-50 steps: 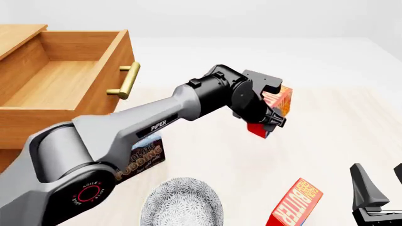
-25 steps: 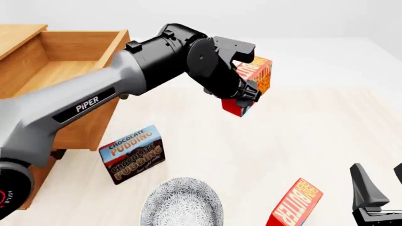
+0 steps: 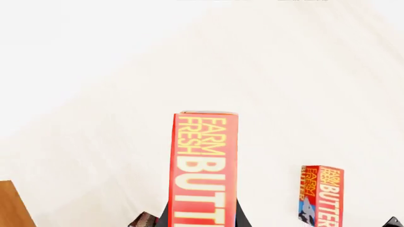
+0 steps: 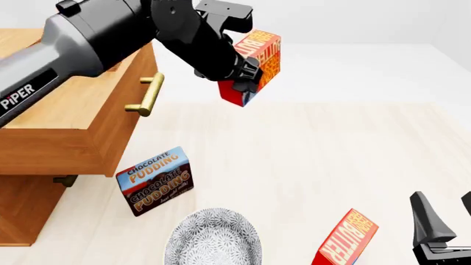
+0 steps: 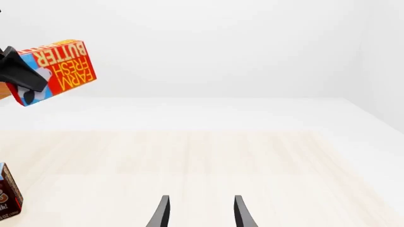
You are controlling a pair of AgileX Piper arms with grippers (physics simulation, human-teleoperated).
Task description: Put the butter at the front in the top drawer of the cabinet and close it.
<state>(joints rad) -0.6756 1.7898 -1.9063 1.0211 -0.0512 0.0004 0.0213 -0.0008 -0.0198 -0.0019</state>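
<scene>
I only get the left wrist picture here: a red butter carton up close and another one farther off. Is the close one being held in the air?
Observer: Yes. The left gripper is shut on the butter, lifted clear of the table.
Operator: Where is the cabinet?
Observer: Beside it. The top drawer stands pulled out and open, and the carton hangs just past its brass handle, not yet over it.
Operator: Anything else lying about?
Observer: A chocolate pudding box and a patterned bowl stand near the second butter carton.
</scene>
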